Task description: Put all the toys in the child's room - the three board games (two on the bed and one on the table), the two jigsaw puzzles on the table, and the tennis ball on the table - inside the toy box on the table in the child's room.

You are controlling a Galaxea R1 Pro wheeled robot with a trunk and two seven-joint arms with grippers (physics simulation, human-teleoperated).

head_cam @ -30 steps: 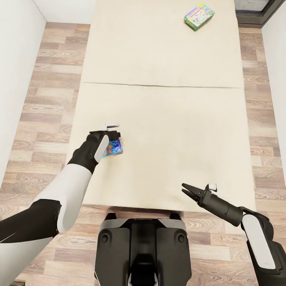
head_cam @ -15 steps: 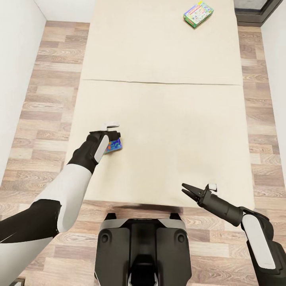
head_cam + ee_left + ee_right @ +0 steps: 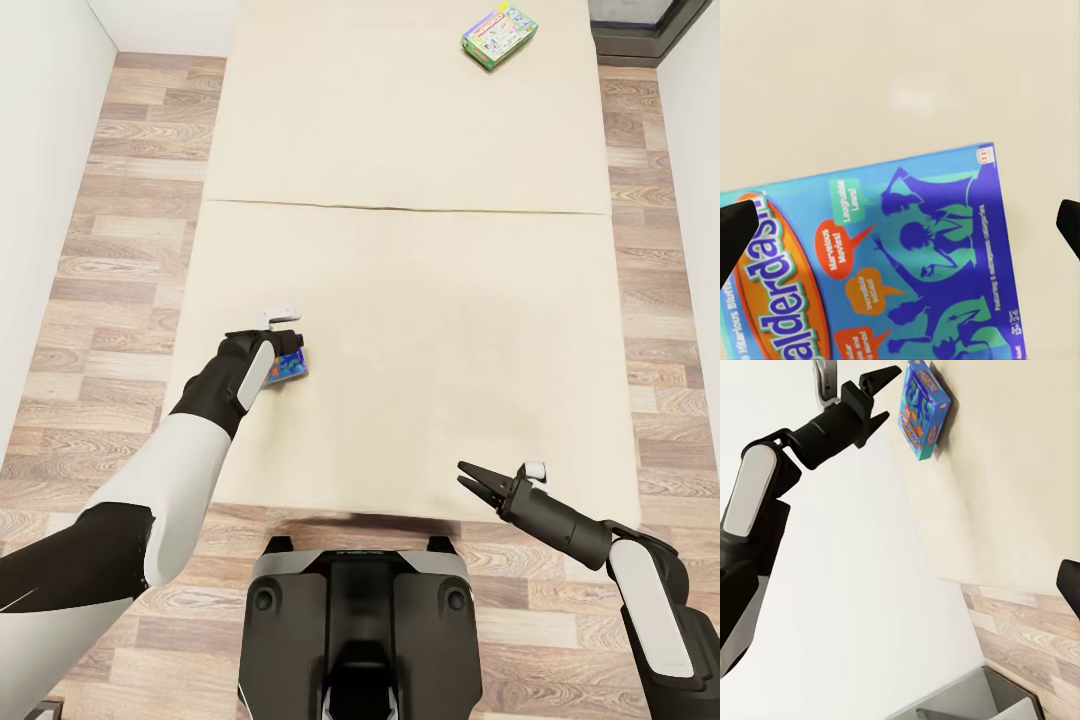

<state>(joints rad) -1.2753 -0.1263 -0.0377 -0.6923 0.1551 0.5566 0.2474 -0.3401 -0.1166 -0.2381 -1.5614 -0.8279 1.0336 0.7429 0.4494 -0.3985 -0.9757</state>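
1. The left gripper (image 3: 288, 340) hangs right over the blue board game (image 3: 285, 369) on the bed (image 3: 420, 300). Its two fingers are spread wide, and it holds nothing yet.
2. In the left wrist view, one dark fingertip (image 3: 736, 232) sits over one end of the blue board game (image 3: 892, 277) and the other fingertip (image 3: 1069, 225) is past the far end, over bare bed. So the box lies off to one side between the fingers, not in the middle.
3. The box lies flat. In the head view its long side runs from about 8 o'clock to 2 o'clock.
4. The right gripper (image 3: 480, 485) is open and empty too, near the bed's close edge. It is well apart from the blue box, so the left arm is the nearer one.
5. A green board game (image 3: 499, 34) lies far off at about 1 o'clock, near the bed's far end.
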